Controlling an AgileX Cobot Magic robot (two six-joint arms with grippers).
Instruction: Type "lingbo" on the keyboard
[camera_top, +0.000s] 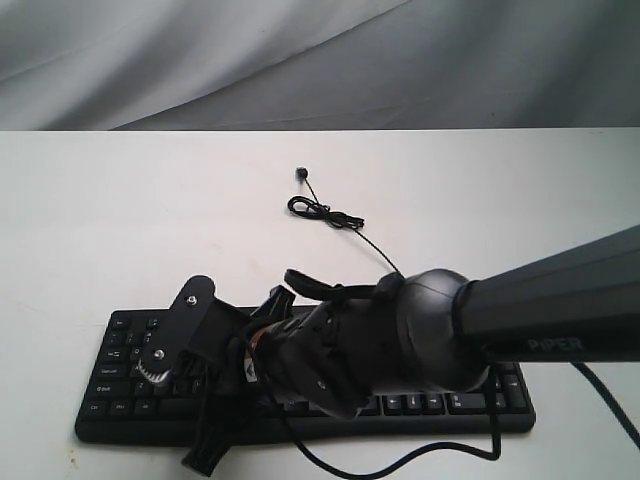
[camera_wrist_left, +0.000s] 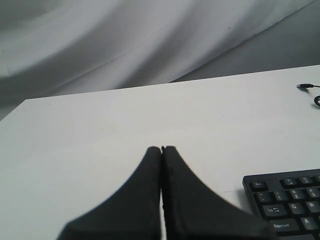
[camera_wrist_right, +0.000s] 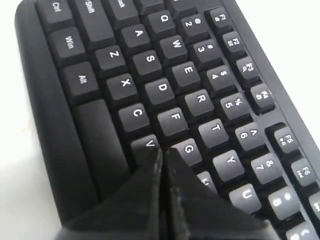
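The black keyboard (camera_top: 470, 405) lies along the table's near edge. My right arm reaches across it from the right, and its body hides the middle keys. My right gripper (camera_top: 203, 458) is shut and points down over the keyboard's left half. In the right wrist view the shut tips (camera_wrist_right: 164, 150) sit just past the V key (camera_wrist_right: 148, 145) and G key (camera_wrist_right: 189, 149) of the keyboard (camera_wrist_right: 95, 140), hiding the key under them. Whether they press it I cannot tell. My left gripper (camera_wrist_left: 161, 148) is shut on nothing above bare table, beside the keyboard's Esc corner (camera_wrist_left: 258, 185).
The keyboard's thin black cable runs back over the white table (camera_top: 130, 220) to a small coil (camera_top: 318, 210) and a plug (camera_top: 300, 175). The plug (camera_wrist_left: 304, 86) also shows in the left wrist view. A grey cloth backdrop (camera_top: 300, 60) hangs behind the table.
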